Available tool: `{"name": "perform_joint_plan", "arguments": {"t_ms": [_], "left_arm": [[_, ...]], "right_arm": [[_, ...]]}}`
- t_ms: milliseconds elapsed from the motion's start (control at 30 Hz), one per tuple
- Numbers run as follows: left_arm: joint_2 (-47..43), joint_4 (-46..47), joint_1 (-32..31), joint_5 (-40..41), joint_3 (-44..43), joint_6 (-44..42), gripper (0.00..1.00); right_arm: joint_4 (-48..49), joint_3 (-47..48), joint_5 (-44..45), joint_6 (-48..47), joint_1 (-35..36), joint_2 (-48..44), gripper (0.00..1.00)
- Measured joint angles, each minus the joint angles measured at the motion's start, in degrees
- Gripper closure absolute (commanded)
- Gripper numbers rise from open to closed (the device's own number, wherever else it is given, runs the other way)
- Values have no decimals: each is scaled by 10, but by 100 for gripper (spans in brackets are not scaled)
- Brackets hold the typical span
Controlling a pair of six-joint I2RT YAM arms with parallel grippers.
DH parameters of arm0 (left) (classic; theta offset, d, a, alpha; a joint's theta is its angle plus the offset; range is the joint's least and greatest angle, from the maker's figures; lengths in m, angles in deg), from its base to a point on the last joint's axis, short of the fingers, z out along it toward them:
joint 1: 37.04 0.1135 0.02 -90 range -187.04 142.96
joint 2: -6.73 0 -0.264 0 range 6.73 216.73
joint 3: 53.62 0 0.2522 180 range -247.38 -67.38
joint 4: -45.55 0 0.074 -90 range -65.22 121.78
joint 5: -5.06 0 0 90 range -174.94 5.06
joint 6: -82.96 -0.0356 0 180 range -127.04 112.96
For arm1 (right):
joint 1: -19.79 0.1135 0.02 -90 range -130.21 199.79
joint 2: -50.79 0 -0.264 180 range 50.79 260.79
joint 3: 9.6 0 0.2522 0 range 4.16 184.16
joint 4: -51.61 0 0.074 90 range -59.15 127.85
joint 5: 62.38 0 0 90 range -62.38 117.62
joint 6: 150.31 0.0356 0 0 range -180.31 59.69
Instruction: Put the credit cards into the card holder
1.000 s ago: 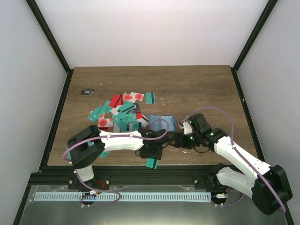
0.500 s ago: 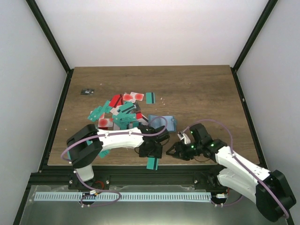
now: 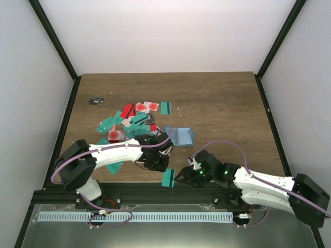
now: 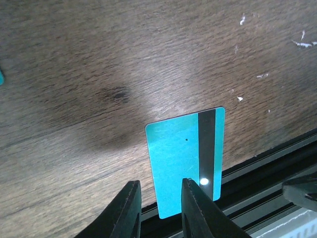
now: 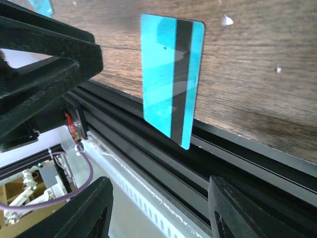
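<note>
Pulled back from teal black-striped plastic card point(image 3: 168, 178) overhanging wooden table point(image 3: 222, 103) edge, left gripper point(image 4: 158, 187) narrowed, gripping nothing; right gripper point(image 5: 159, 183) spread, moved close beside it. Behind, flat blue-teal card holder point(image 3: 181, 135).

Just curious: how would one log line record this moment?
teal card: overhangs table edge | left fingers: apart, empty | right fingers: open, near card
</note>
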Motion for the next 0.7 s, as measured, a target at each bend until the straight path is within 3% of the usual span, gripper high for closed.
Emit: {"name": "perform_joint_plan", "arguments": {"t_ms": [400, 700], "left_arm": [[21, 40, 15, -39, 8, -72, 80], [21, 58, 19, -52, 53, -89, 83]], "right_arm": [[85, 0, 100, 101, 106, 135, 45], [141, 13, 123, 127, 124, 198, 46]]}}
